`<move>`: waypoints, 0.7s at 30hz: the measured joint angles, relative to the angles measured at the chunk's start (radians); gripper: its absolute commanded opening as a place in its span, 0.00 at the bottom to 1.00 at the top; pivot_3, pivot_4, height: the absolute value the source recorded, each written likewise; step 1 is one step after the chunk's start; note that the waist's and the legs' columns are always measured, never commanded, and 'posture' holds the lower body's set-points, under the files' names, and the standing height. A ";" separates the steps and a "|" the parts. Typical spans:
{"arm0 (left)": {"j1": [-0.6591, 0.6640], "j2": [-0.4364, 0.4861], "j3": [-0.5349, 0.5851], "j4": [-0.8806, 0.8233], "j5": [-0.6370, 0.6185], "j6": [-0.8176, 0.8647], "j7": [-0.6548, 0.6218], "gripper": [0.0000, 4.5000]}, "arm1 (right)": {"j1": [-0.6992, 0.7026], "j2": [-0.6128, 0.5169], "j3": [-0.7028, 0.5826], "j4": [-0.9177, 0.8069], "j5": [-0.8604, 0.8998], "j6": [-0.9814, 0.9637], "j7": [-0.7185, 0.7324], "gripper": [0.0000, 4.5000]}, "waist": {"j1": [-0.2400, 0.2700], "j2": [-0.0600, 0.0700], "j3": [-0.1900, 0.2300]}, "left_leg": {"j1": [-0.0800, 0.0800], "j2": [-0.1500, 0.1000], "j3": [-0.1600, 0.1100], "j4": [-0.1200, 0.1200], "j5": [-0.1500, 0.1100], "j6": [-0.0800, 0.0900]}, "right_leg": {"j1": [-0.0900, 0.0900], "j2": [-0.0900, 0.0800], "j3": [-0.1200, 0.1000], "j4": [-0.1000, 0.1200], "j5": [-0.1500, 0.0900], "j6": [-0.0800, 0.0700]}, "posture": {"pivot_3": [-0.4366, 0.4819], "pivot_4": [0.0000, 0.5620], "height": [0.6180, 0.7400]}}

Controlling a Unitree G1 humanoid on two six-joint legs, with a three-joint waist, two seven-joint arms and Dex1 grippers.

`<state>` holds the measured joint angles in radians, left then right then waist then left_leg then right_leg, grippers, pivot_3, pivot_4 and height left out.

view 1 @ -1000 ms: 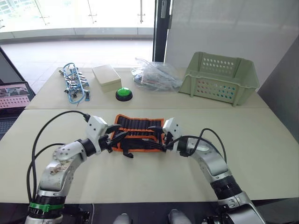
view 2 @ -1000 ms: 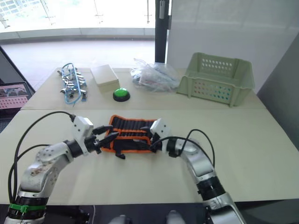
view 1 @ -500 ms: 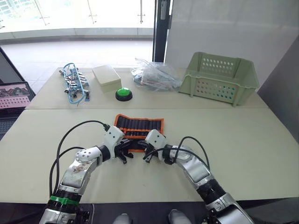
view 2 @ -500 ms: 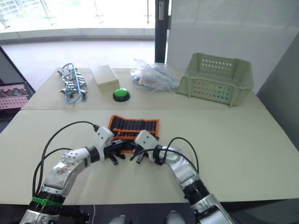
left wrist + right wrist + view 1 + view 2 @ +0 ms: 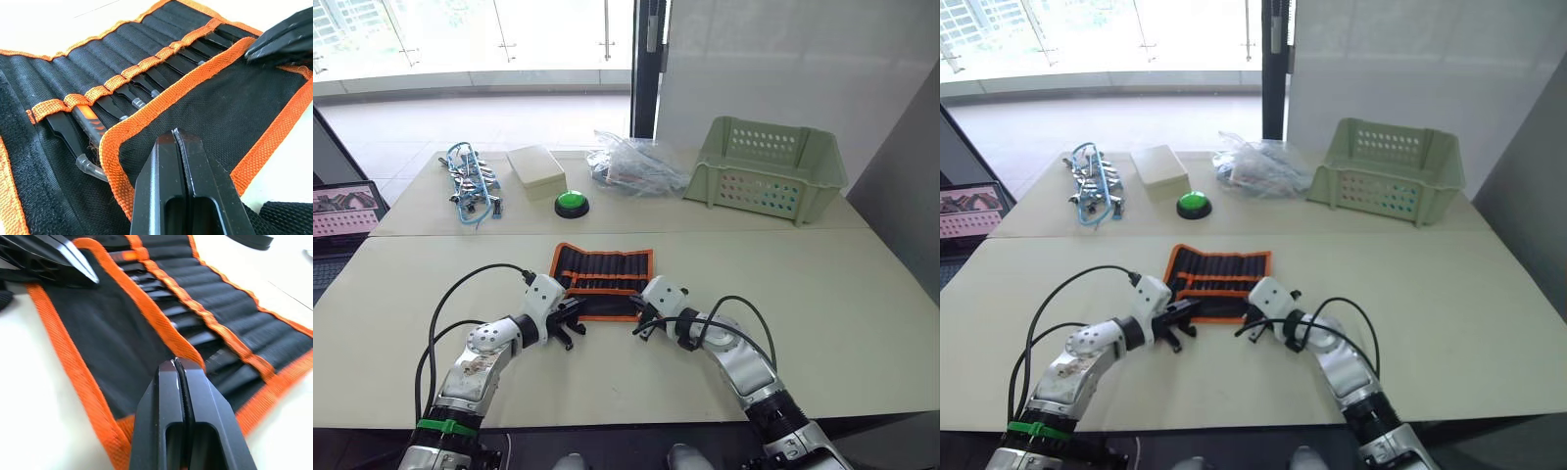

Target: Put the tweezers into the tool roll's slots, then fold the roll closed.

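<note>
The tool roll lies flat on the surface right in front of the robot, between the two arms. The tweezers sit in the pocket slots under the orange band, and the near flap is turned over their lower ends. So by my read the slotting part is done and you're on the fold.

Both sets of fingers are pressed together with nothing between them: the left gripper rests at the flap's orange hem, and the right gripper does the same near the other end of the flap. To do this well, I'd pinch fabric, not just poke it. Open each pair a little, get one finger under the near edge and one on top, and close on the hem. Lift both ends evenly, or the roll will skew and the tweezers could slide out of their slots. Carry the edge over in one smooth arc away from the robot.

Hard to make out:
- I can't count all the tweezers, since the flap hides their lower halves.
- One slot shows an orange-and-black handle, which might be a different tool.
- The black strap only peeks in at a corner, so I can't tell where it runs.
- In the head views the grippers cover the roll's near corners.
</note>
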<state>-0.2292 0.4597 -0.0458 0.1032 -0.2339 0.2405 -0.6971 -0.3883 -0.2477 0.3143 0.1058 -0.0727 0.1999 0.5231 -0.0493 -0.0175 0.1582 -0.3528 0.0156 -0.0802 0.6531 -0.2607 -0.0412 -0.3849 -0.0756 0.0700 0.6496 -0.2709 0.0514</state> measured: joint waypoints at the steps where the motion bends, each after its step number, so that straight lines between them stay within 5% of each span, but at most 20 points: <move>1: 0.002 -0.002 0.005 0.002 -0.006 0.000 -0.004 0.00 | 0.000 0.000 -0.006 0.000 0.001 0.002 -0.001 0.01 | -0.001 0.000 0.000 | 0.000 0.000 0.000 0.000 0.000 0.000 | 0.000 0.000 0.000 0.000 0.000 0.000 | 0.48 0.27 1.00; 8: 0.050 -0.033 0.065 -0.034 -0.081 -0.027 -0.034 0.00 | 0.020 0.006 -0.053 -0.015 0.076 -0.032 0.034 0.01 | 0.002 0.000 0.001 | -0.004 0.000 0.000 -0.002 0.000 0.000 | -0.003 -0.001 0.000 -0.002 0.000 0.000 | 0.48 0.27 1.00; 14: 0.141 -0.009 0.122 -0.234 -0.172 -0.048 -0.093 0.00 | 0.058 -0.011 -0.125 -0.204 0.292 -0.074 0.187 0.01 | 0.004 -0.001 0.001 | -0.019 0.000 0.000 0.000 0.000 -0.001 | -0.018 -0.002 0.000 0.000 0.001 -0.001 | 0.48 0.27 1.00; 18: 0.242 0.082 0.211 -0.355 -0.252 0.023 -0.119 0.26 | 0.076 -0.089 -0.160 -0.216 0.362 0.004 0.261 0.00 | 0.003 0.000 0.002 | -0.019 0.000 0.000 -0.001 0.000 -0.001 | -0.019 -0.002 0.000 -0.001 0.001 -0.001 | 0.48 0.27 1.00; 21: 0.335 0.152 0.276 -0.407 -0.290 0.048 -0.161 0.49 | 0.058 -0.145 -0.191 -0.195 0.415 0.084 0.315 0.19 | 0.002 -0.001 0.003 | -0.019 0.000 0.000 -0.001 0.000 -0.001 | -0.019 -0.001 0.000 -0.002 0.000 -0.001 | 0.48 0.27 1.00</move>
<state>0.1063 0.6121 0.2303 -0.3033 -0.5243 0.2885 -0.8579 -0.3305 -0.3927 0.1237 -0.0893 0.3424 0.2842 0.8377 -0.0477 -0.0184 0.1608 -0.3715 0.0160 -0.0799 0.6518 -0.2604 -0.0417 -0.4035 -0.0763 0.0697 0.6479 -0.2705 0.0508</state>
